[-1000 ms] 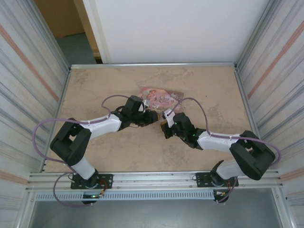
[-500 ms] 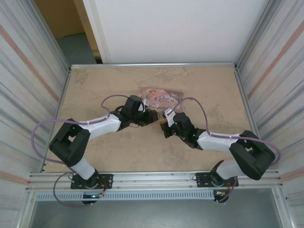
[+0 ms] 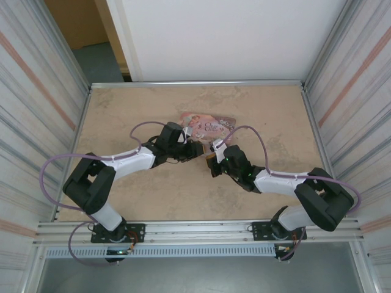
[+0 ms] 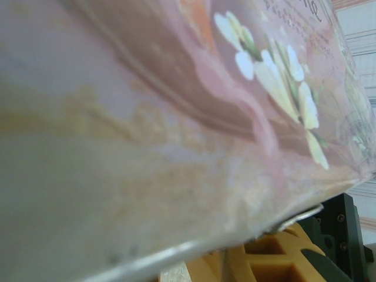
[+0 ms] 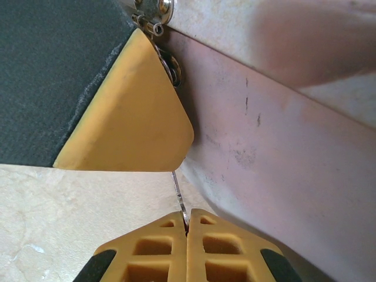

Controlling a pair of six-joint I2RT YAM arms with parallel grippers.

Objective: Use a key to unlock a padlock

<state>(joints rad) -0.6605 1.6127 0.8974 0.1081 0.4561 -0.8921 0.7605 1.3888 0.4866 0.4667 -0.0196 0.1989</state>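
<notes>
While pinching the key [image 5: 178, 191] in the right tool [image 5: 187, 218], sits beside the pink tin [image 3: 211, 126]; the left tool [image 3: 198, 150] is partly open, cannot tell if clamped on anything, at tin's edge.

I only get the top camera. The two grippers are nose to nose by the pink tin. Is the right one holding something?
Observer: Yes. The right wrist view shows the right gripper shut on a thin silvery key that sticks out past its fingertips.
Operator: Where's the key pointing?
Observer: At a yellow finger of the left gripper, just ahead. The key's tip ends right by that finger's lower edge.
Operator: Anything else near that finger?
Observer: Small silvery metal bits sit at its far corner, beside the tin. I can't tell what they are.
</notes>
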